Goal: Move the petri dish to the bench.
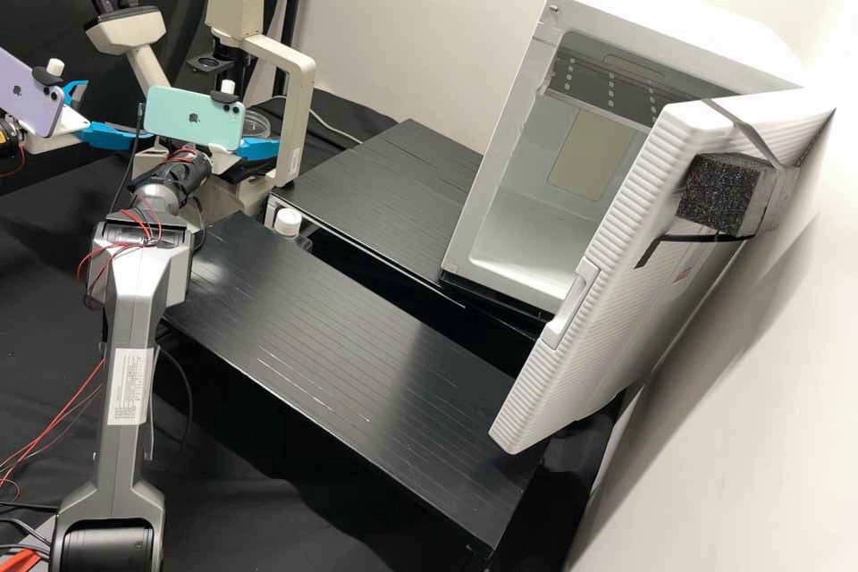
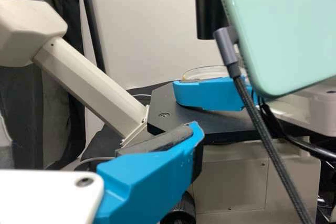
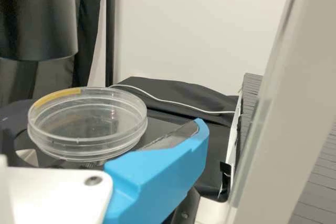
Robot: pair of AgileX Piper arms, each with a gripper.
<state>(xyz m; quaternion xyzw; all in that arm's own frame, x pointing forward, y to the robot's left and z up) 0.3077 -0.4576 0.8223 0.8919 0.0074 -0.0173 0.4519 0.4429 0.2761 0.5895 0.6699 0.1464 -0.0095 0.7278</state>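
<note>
Two blue-and-white robot pincers are at work here. We find the right pincer (image 1: 261,148) right at the petri dish, and it is open, not closed on it. The left pincer (image 1: 118,114) is open, its two bright blue fingers apart, holding nothing, off to the other side of the microscope.

The petri dish (image 3: 86,124), round, shallow and of clear plastic with a yellow strip on its rim, is over the flat black stage (image 2: 202,116) of a cream-coloured microscope (image 1: 288,76). A thick black cylinder (image 3: 37,14) hangs above that level. Farther out lies the desk (image 1: 331,313), a black slatted surface.

We judge the step in hand to be taking hold of the dish. Next, we would want a sure grip, then a small level lift and a draw outward, clear of the cylinder and the cream upright, before setting it down on the desk.

Some of this is hard to make out. A mint-green phone (image 1: 194,117) covers part of the right pincer in the high view. In the left wrist view, the pincer hides the lower part of the dish, so we cannot confirm contact.
</note>
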